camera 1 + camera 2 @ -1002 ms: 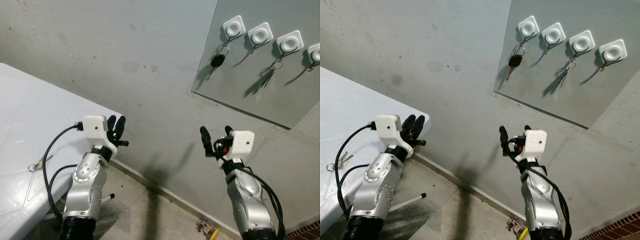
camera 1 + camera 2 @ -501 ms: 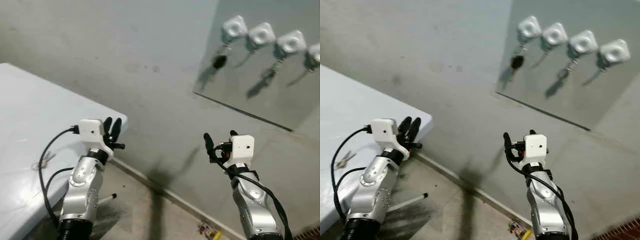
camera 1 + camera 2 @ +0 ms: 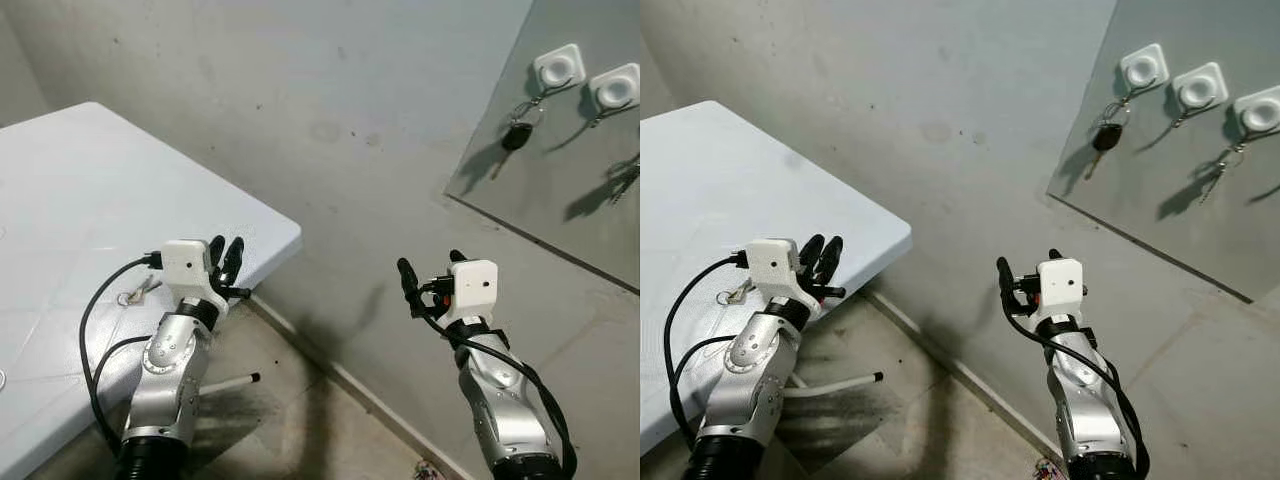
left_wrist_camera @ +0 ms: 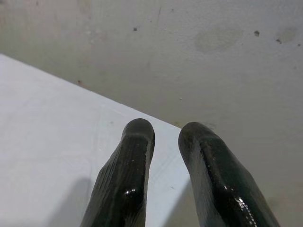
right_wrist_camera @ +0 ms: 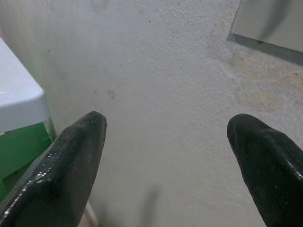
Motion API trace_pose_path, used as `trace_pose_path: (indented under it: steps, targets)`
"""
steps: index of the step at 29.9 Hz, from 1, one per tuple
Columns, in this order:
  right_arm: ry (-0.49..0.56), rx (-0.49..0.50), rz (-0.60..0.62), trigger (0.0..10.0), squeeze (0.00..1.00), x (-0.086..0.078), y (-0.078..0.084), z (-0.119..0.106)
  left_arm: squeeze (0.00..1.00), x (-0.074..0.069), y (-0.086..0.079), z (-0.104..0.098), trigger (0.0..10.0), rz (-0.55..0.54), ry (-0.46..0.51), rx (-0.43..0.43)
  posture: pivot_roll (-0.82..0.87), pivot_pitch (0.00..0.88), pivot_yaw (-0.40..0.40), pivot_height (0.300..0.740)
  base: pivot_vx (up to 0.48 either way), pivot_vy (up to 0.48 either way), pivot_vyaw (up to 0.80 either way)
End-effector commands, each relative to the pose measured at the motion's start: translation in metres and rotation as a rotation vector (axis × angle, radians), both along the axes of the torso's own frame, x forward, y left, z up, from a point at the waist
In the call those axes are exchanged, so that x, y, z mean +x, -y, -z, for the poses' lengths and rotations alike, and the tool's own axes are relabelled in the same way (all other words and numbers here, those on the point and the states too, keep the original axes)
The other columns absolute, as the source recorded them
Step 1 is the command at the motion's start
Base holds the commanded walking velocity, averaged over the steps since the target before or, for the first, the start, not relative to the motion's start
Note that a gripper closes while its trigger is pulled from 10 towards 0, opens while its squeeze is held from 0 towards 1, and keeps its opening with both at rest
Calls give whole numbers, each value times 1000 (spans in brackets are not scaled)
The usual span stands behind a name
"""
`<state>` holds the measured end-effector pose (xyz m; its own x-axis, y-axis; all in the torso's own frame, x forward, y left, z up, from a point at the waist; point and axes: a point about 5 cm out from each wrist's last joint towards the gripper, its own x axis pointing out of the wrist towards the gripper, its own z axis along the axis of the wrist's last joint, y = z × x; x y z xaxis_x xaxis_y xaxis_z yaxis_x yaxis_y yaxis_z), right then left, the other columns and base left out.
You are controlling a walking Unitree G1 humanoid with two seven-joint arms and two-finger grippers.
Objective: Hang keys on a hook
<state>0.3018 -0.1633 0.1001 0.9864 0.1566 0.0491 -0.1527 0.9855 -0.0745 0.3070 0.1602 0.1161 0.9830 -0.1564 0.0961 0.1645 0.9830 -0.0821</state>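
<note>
While the keys (image 3: 133,293) to be hung lie flat on the white table (image 3: 70,200) at the left, just to the left of the left arm's wrist housing and well short of the table's near edge, neither gripper holds anything, so the step in hand looks like the approach to the pick-up. The left gripper (image 3: 227,259) is raised over the table's right-hand corner with its two black fingers (image 4: 124,175) nearly together, only a narrow gap between them, and it points toward the grey wall rather than down at the keys. The right gripper (image 3: 428,275) is held up in front of the wall, near the middle of the scene, its fingers (image 5: 71,161) spread wide and empty. Far to the right, a grey panel (image 3: 1200,215) on the wall carries a row of white hooks (image 3: 1143,67); a dark car key (image 3: 1101,136) already hangs from the leftmost one, the next hook (image 3: 1199,87) seems bare, and another small bunch (image 3: 1222,163) hangs from the one beyond. Judging from this, the next move calls for the robot to keep turning left to face the table, bringing the keys between its grippers, after which the robot must turn toward the panel and thread the ring over a free hook.
</note>
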Motion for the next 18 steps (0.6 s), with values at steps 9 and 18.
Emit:
trace_pose_path:
  steps: [9, 18]
  targets:
    - [-16, -9, 2, 10000, 0, 4, 6, -1, 0, -1, -1, 3, 10000, -26, -9, -5, -28, 0, -74, 740, 0, 0, 800]
    - [-20, -13, 0, 10000, 0, 4, 7, 0, 0, 1, -3, 1, 10000, -41, -11, -9, -30, 0, -75, 740, 0, 240, 800]
